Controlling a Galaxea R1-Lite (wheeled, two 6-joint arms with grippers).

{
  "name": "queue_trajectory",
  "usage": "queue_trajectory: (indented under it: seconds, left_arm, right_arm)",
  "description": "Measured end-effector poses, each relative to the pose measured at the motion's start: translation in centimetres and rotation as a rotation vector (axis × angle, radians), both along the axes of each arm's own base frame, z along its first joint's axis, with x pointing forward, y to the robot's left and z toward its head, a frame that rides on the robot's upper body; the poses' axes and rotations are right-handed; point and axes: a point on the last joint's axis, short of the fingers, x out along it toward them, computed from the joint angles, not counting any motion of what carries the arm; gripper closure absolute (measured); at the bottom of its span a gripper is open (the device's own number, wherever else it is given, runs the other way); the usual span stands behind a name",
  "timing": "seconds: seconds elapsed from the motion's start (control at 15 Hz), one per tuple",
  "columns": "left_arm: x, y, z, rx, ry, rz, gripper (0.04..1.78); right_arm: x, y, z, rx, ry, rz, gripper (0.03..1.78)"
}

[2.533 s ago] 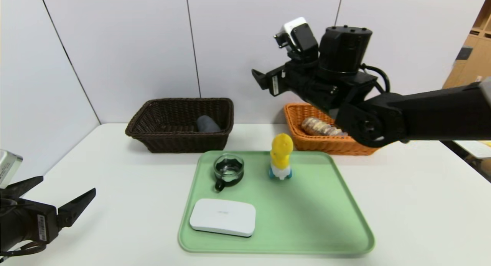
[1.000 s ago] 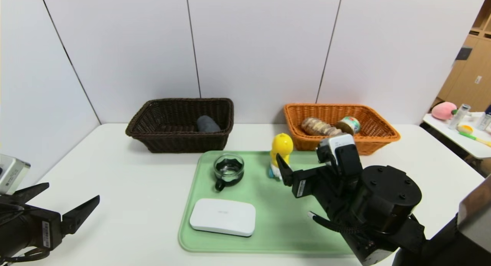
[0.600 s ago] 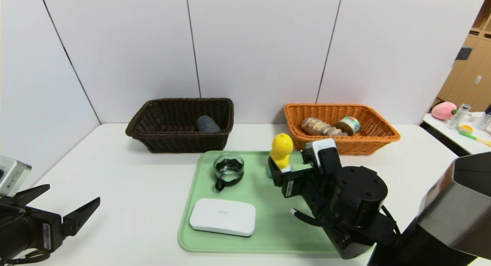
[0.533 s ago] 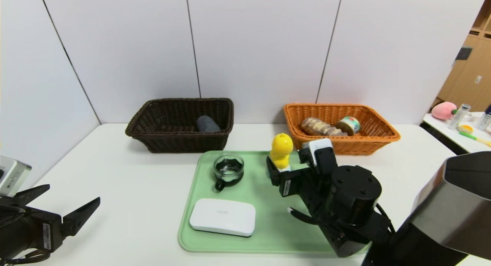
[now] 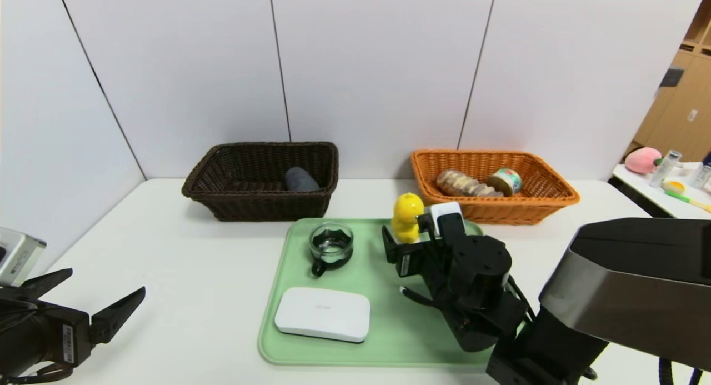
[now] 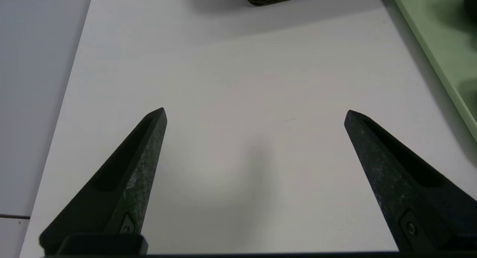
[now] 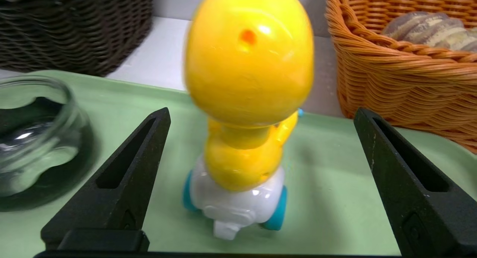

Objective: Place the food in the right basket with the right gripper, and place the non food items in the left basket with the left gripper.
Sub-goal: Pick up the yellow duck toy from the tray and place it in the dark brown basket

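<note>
- Right gripper (image 7: 261, 114) low over the green tray (image 5: 500, 301), fingers spread wide on either side of the duck toy (image 7: 246, 101), not touching it.
- Duck toy upright near the tray's far edge, beside the glass cup (image 5: 331, 245).
- White box (image 5: 323, 314) flat on the tray's near left part.
- Bread roll (image 5: 464, 184) and tin (image 5: 505, 181) inside the orange basket (image 5: 533, 204).
- Grey cloth (image 5: 300, 179) inside the dark basket (image 5: 250, 204).
- Left gripper (image 6: 255, 116) parked over bare table (image 6: 238, 64) at near left, fingers wide apart, holding nothing.
</note>
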Motion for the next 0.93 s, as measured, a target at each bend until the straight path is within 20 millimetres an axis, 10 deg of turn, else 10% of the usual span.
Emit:
queue_trajectory:
  seconds: [0.93]
  left_arm:
    - [0.0, 0.0, -0.1, 0.0, 0.003, 0.0, 0.13]
  right_arm:
    - [2.2, 0.7, -1.9, 0.025, 0.009, -0.022, 0.21]
